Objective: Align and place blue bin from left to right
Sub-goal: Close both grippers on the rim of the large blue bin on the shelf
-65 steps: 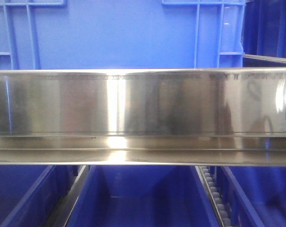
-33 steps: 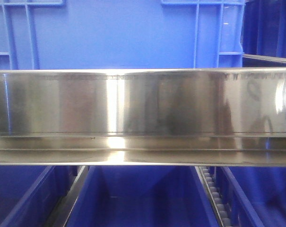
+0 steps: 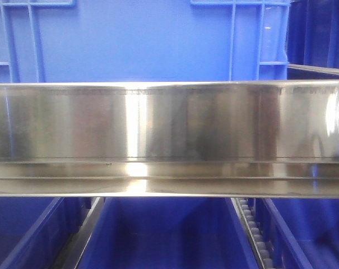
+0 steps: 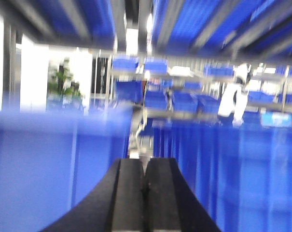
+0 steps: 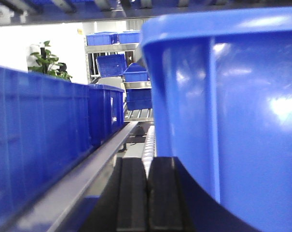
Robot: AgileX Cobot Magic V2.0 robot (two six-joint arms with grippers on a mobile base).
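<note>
A ribbed blue plastic bin (image 3: 135,45) sits just beyond a shiny steel shelf rail (image 3: 169,129). The left end effector (image 4: 145,166) and right end effector (image 5: 146,164) are both pinched closed, gripping nothing.

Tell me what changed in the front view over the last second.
The blue bin behind the steel rail appears to have crept slightly toward the left of the picture. The rail and the lower bins beneath it stayed put. No arm shows in that view.
</note>
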